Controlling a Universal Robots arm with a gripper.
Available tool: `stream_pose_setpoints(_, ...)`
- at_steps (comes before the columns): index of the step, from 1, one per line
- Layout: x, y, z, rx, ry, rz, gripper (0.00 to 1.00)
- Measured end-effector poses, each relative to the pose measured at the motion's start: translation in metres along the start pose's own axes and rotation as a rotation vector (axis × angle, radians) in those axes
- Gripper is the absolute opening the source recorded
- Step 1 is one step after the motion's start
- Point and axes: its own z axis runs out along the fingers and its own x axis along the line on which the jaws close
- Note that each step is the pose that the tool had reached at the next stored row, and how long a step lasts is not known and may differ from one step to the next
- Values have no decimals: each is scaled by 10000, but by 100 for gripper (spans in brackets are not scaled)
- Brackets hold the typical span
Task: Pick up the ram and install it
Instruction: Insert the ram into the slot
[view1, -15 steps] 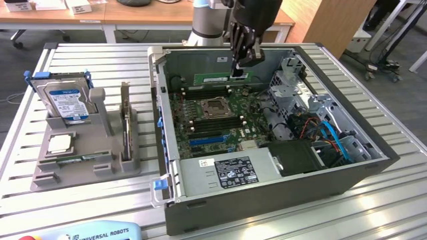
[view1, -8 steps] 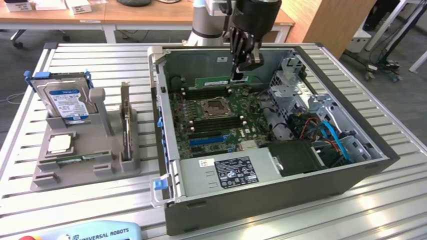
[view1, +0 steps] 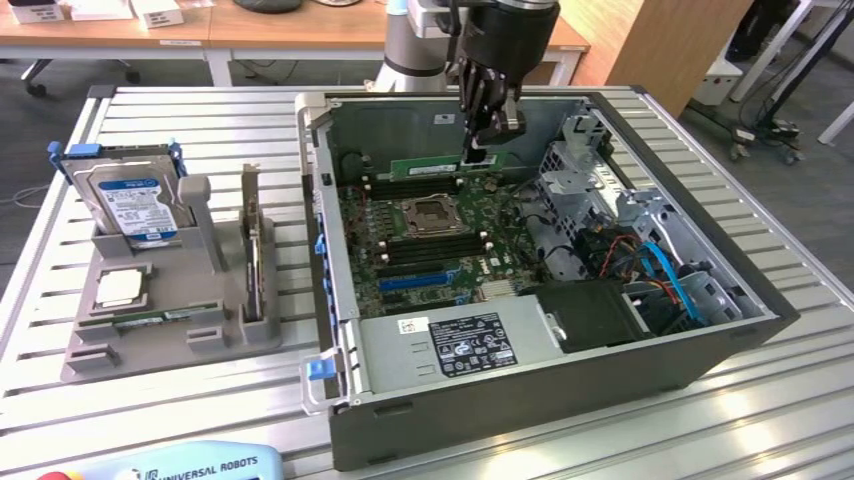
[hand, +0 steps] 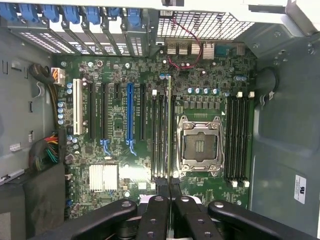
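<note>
Now claw (view1: 478, 150) clenched on ram (view1: 427, 167): long thin flat green stick, level over motherboard (view1: 487, 250)

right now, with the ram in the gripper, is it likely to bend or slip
Probably stiff: the ram sticks out straight from the gripper without sagging. Likely light, being so thin edge-on. It looks held off-centre, so it might twist if pushed.

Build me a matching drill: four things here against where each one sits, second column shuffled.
1 ram
2 hard drive
3 processor chip
4 socket

A flat on the grey stand, low shelf
B empty, in the middle of the motherboard
C gripped in the tool, above the motherboard
D propped in the grey stand

Pairs: 1-C, 2-D, 3-A, 4-B
</note>
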Motion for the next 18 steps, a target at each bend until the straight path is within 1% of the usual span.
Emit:
stream_pose_setpoints(2, 0, 0, 1, 1, 2, 1, 11)
stream_pose_setpoints(3, 0, 0, 2, 2, 11, 0, 11)
stream_pose_setpoints(4, 0, 0, 2, 2, 32, 0, 11)
stream_pose_setpoints(5, 0, 0, 1, 1, 56, 1, 11)
stream_pose_setpoints(8, 0, 0, 2, -1, 172, -1, 11)
stream_pose_setpoints(9, 0, 0, 2, -2, 195, -2, 11)
stream_pose_setpoints(18, 0, 1, 7, -17, 223, -1, 11)
